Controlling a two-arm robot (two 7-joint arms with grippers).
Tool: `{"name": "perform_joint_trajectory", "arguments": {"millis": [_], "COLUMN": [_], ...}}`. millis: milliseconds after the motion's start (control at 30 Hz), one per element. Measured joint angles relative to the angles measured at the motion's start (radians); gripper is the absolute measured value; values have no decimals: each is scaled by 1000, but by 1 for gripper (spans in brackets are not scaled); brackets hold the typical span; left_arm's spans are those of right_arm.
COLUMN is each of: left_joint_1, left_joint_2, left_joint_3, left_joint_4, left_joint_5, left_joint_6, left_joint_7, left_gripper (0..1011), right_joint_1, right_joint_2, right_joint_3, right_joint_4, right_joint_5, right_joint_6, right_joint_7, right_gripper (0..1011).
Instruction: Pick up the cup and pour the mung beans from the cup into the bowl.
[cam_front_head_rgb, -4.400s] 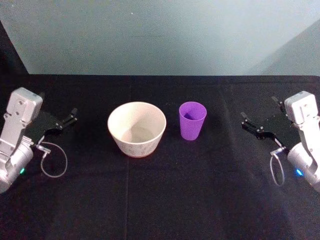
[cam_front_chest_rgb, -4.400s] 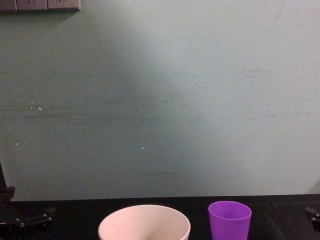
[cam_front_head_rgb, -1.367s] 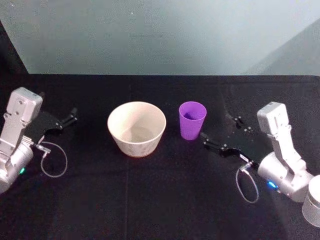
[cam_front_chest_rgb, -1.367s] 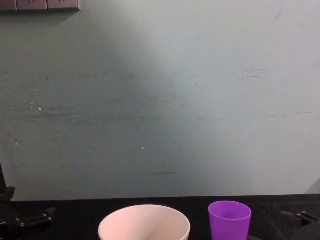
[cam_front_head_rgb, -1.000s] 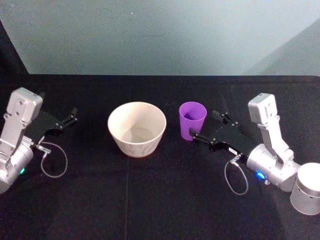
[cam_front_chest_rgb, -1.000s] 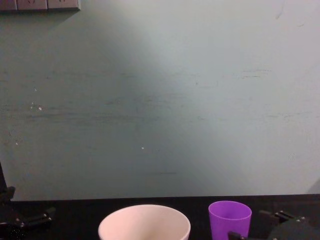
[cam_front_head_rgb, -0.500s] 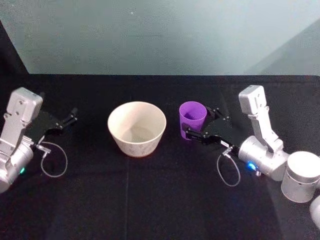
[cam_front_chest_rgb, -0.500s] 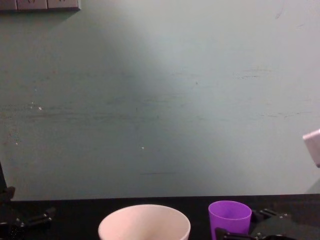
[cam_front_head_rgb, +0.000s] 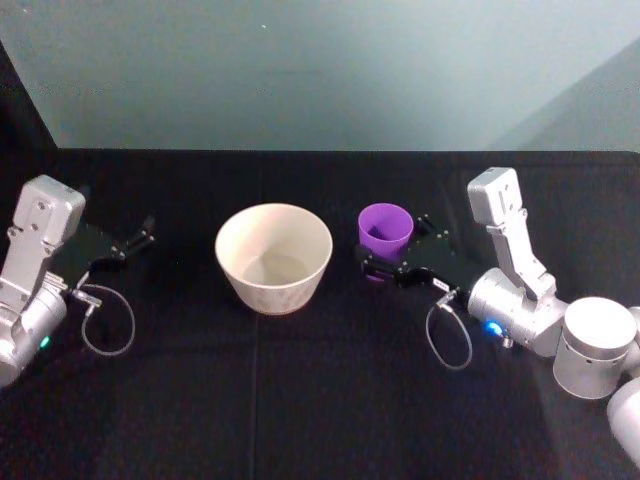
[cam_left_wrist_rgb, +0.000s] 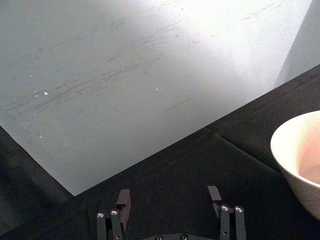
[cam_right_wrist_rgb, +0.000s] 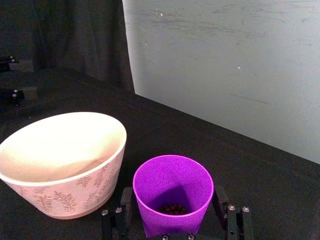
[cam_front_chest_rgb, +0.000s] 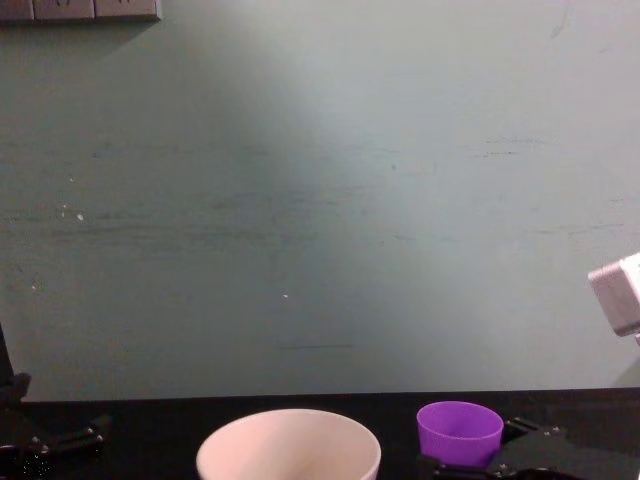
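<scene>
The purple cup (cam_front_head_rgb: 385, 231) stands upright on the black table, just right of the cream-white bowl (cam_front_head_rgb: 232, 268). My right gripper (cam_front_head_rgb: 393, 242) is open with one finger on each side of the cup, close to its walls. In the right wrist view the cup (cam_right_wrist_rgb: 172, 186) sits between the fingers (cam_right_wrist_rgb: 125, 204), with dark mung beans (cam_right_wrist_rgb: 173, 209) at its bottom and the bowl (cam_right_wrist_rgb: 65, 192) beside it. The chest view shows the cup (cam_front_chest_rgb: 459, 432), the bowl's rim (cam_front_chest_rgb: 288, 428) and the right gripper (cam_front_chest_rgb: 478, 452). My left gripper (cam_front_head_rgb: 132, 240) rests open at the far left.
A black cloth (cam_front_head_rgb: 320, 400) covers the table, backed by a pale green wall (cam_front_chest_rgb: 320, 200). Cable loops (cam_front_head_rgb: 447, 335) hang by both wrists. The left wrist view shows the left gripper (cam_left_wrist_rgb: 168, 197) open over bare cloth, the bowl (cam_left_wrist_rgb: 299, 155) off to one side.
My right arm has swung in from the table's right side, and its open fingers have slid around the cup. The cup, the bowl and the left arm have stayed put.
</scene>
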Motion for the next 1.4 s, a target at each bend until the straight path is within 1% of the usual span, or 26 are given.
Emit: {"name": "perform_joint_trajectory", "arguments": {"millis": [433, 500, 633, 667, 700, 733, 800, 867, 1033, 1067, 1100, 1133, 1267, 1300, 1367, 1400], "left_joint_1": [0, 0, 0, 0, 0, 0, 0, 0, 0, 0, 0, 0, 0, 0, 0, 0], "left_joint_2": [0, 0, 0, 0, 0, 0, 0, 0, 0, 0, 0, 0, 0, 0, 0, 0], "left_joint_3": [0, 0, 0, 0, 0, 0, 0, 0, 0, 0, 0, 0, 0, 0, 0, 0], "left_joint_4": [0, 0, 0, 0, 0, 0, 0, 0, 0, 0, 0, 0, 0, 0, 0, 0], "left_joint_5": [0, 0, 0, 0, 0, 0, 0, 0, 0, 0, 0, 0, 0, 0, 0, 0], "left_joint_6": [0, 0, 0, 0, 0, 0, 0, 0, 0, 0, 0, 0, 0, 0, 0, 0], "left_joint_7": [0, 0, 0, 0, 0, 0, 0, 0, 0, 0, 0, 0, 0, 0, 0, 0], "left_gripper": [1000, 1000, 1000, 1000, 1000, 1000, 1000, 1000, 1000, 1000, 1000, 1000, 1000, 1000, 1000, 1000], "right_joint_1": [7, 7, 7, 7, 7, 7, 6, 2, -23, -31, -31, -39, -55, -60, -64, -66], "right_joint_2": [-23, -26, -31, -32, -35, -35, -36, -35, -15, -8, -8, 0, 19, 28, 37, 45], "right_joint_3": [21, 23, 30, 31, 32, 33, 35, 37, 47, 52, 52, 57, 67, 71, 74, 77], "right_joint_4": [21, 24, 27, 28, 28, 28, 27, 18, -61, -87, -87, -118, -187, -218, -247, -272], "right_joint_5": [-21, -23, -26, -26, -27, -28, -32, -34, -39, -38, -38, -35, -26, -23, -19, -14], "right_joint_6": [-10, -11, -12, -12, -11, -11, -11, -11, 13, 24, 24, 38, 82, 106, 130, 153], "right_joint_7": [24, 26, 27, 27, 28, 28, 28, 28, 24, 20, 20, 16, 7, 3, -2, -5], "right_gripper": [994, 964, 862, 862, 812, 790, 762, 755, 732, 728, 724, 723, 722, 721, 722, 721]}}
